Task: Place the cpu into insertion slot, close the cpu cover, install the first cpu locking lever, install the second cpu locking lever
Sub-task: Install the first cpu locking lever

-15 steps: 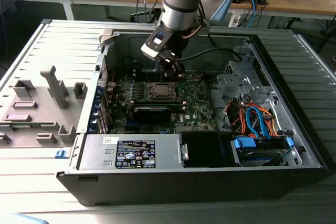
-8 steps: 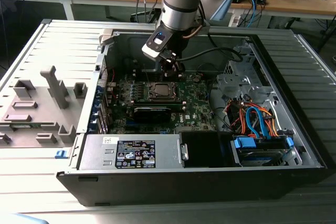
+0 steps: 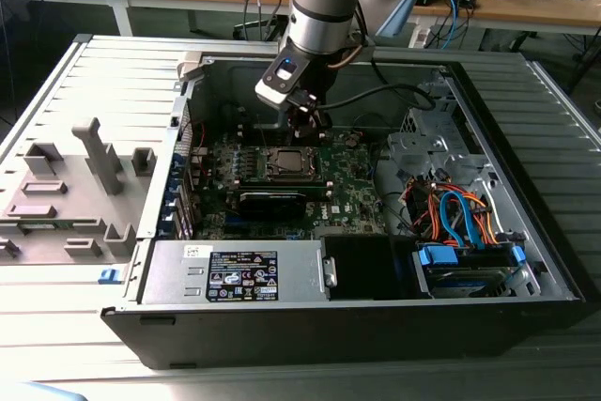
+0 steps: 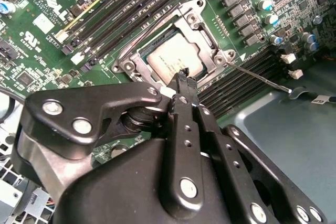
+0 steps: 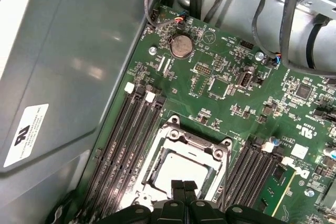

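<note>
Two steps look done: the small silvery-grey square cpu [image 4: 170,61] sits in the dark, silver-rimmed insertion slot [image 3: 286,164], with the thin silver frame of the cpu cover [image 4: 210,40] down over it. The black end effector [image 4: 182,75], pinched shut on nothing, hangs at the cover's edge. One thin wire locking lever [image 4: 260,78] juts out, seemingly unlatched.

In the exterior view I find the power supply [image 3: 178,274] at 7 o'clock of the motherboard [image 3: 352,185]. Orange and blue cables [image 3: 455,213] lie at 3 o'clock.

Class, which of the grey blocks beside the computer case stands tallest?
The narrow post with the broadened top; the other blocks around it are low and squat.
</note>
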`<state>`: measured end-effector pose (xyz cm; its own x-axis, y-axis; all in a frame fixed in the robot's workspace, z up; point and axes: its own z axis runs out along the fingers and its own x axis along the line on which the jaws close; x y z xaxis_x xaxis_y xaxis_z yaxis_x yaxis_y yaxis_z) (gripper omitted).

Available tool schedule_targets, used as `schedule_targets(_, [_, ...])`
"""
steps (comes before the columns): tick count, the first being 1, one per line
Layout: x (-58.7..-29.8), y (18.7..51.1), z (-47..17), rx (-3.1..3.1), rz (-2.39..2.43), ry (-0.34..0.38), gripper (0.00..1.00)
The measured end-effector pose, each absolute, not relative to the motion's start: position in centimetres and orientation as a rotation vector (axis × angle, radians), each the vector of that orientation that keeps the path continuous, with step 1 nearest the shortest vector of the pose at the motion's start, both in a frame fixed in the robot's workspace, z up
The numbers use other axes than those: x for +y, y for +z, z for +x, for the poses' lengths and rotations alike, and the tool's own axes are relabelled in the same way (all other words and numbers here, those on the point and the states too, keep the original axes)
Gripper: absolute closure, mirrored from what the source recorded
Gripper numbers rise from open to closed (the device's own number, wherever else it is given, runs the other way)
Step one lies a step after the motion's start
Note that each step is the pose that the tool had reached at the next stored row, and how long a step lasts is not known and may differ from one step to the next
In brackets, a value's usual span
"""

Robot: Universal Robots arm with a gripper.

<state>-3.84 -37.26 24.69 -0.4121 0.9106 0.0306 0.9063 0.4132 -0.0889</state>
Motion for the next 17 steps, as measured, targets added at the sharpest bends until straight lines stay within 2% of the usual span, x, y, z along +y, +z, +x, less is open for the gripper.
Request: schedule_targets(17, [-37.26, 24.69, -3.84, -2.618, -1.598, 0.092, 0.89])
